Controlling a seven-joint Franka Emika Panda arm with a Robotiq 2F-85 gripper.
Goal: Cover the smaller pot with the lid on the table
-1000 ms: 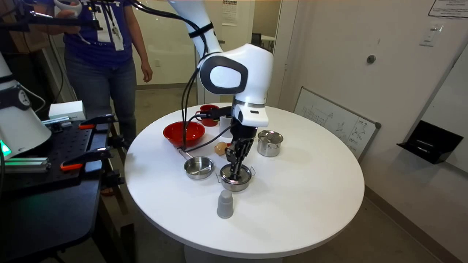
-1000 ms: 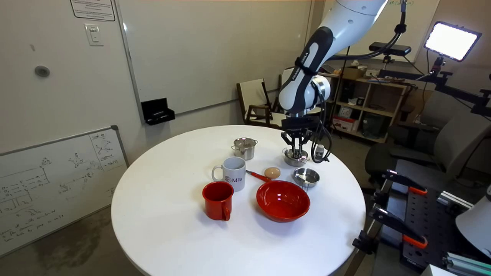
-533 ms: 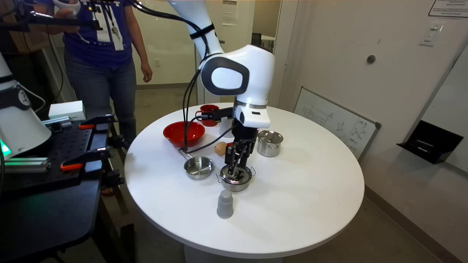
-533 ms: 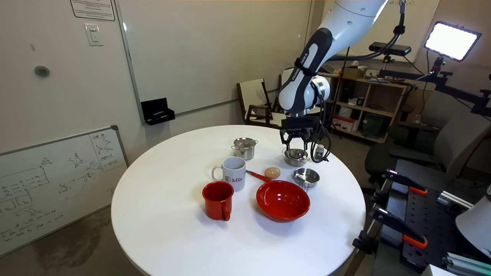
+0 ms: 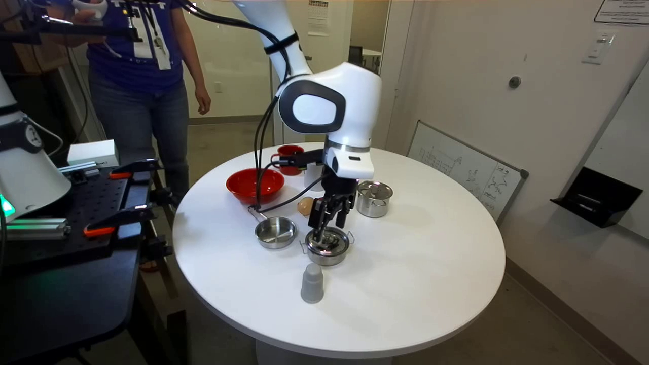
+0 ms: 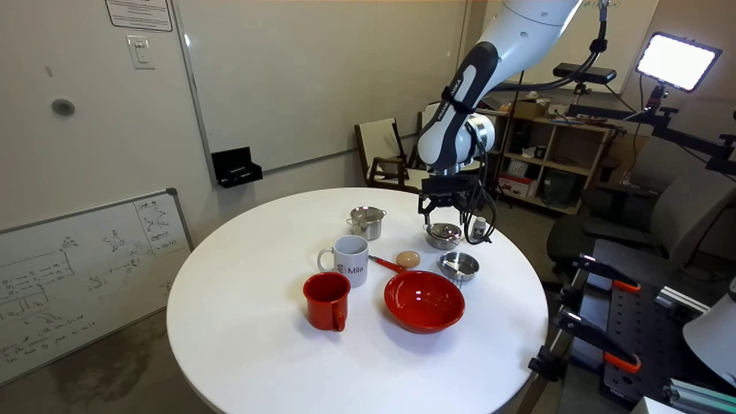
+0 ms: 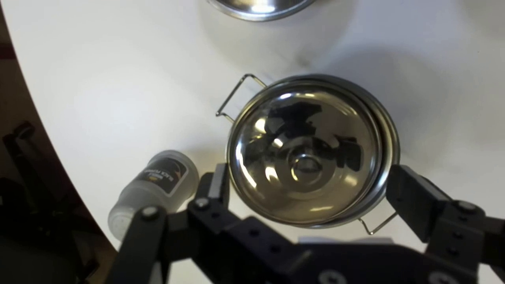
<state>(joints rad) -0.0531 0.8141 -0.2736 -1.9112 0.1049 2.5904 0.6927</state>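
The lid (image 7: pixel 307 197), a shiny steel disc with a central knob, rests on top of the smaller pot (image 5: pixel 327 259), the lower steel one with two wire handles. In the wrist view a crescent of the pot's rim shows along the lid's right side, so the lid looks slightly off centre; whether it is fully seated I cannot tell. My gripper (image 7: pixel 308 177) is spread wide just above, a finger on either side of the lid, nothing held between them. Both exterior views show the lid (image 6: pixel 445 230) lying under the open gripper (image 6: pixel 445 221).
A taller steel pot (image 5: pixel 374 203) stands behind. Close by are a small steel pan (image 5: pixel 275 233) and a grey bottle (image 7: pixel 161 181). Farther off sit a red bowl (image 6: pixel 424 302), a red mug (image 6: pixel 326 299), a white mug (image 6: pixel 352 261), an egg (image 6: pixel 408 259) and a red-handled utensil (image 6: pixel 388 264).
My fingers, together at the lid's knob a second ago, have parted wide and let go of it. The lid has stayed on the pot; the arm has hardly moved.
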